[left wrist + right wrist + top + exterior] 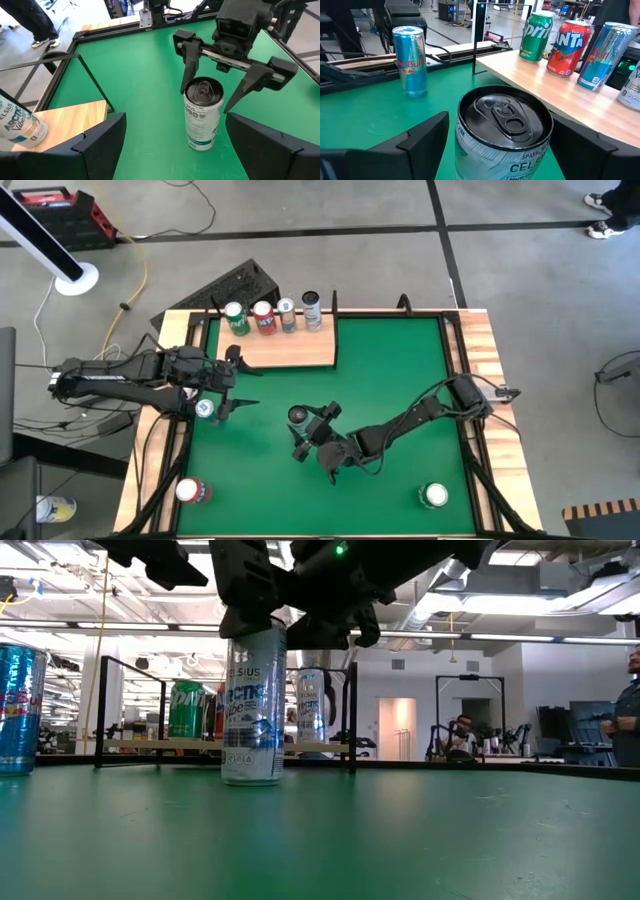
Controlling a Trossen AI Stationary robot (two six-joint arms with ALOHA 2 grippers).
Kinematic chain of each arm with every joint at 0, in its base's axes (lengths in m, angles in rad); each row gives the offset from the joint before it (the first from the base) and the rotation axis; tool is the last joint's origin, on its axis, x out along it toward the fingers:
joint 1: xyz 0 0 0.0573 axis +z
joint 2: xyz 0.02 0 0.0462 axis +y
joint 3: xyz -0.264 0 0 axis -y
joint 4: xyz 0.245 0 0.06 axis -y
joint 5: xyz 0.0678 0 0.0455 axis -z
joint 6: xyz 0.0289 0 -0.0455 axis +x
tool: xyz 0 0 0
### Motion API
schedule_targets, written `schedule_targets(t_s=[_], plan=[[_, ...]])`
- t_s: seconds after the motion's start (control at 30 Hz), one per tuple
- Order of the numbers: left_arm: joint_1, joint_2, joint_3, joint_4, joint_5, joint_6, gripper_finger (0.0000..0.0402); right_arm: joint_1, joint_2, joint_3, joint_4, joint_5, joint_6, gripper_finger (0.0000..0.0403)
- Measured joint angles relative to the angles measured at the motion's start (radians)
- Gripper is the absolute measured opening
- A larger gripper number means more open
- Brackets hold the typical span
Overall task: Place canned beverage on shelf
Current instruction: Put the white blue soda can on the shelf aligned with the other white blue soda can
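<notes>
At mid-table, right claw [305, 434] — open — straddles upright can [298, 416]

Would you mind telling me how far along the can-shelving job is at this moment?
Done: four cans stand on the shelf, among them the Sprite can and Fanta can. In hand: the right gripper is open around the Celsius can, which stands on the green table. The left gripper waits open beside the Red Bull can. Left: gripping, lifting, shelving.
</notes>
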Motion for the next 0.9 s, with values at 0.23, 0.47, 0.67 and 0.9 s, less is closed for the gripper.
schedule_targets(t_s=[0.23, 0.47, 0.67, 0.9], plan=[[0.0, 0.0, 0.0, -0.001, 0.0, 0.003, 0.0327, -0.006, 0.0, 0.0, -0.001, -0.016, 0.008, 0.0325], [0.0, 0.0, 0.0, -0.001, -0.002, 0.014, 0.0327, -0.02, -0.042, -0.001, -0.027, -0.169, -0.031, 0.0276], [0.0, 0.0, 0.0, 0.013, -0.008, 0.027, 0.0327, -0.068, -0.167, -0.001, -0.08, -0.339, -0.178, 0.0276], [0.0, 0.0, 0.0, 0.002, -0.031, 0.027, 0.0327, -0.17, -0.351, -0.026, -0.185, -0.501, -0.334, 0.0276]])
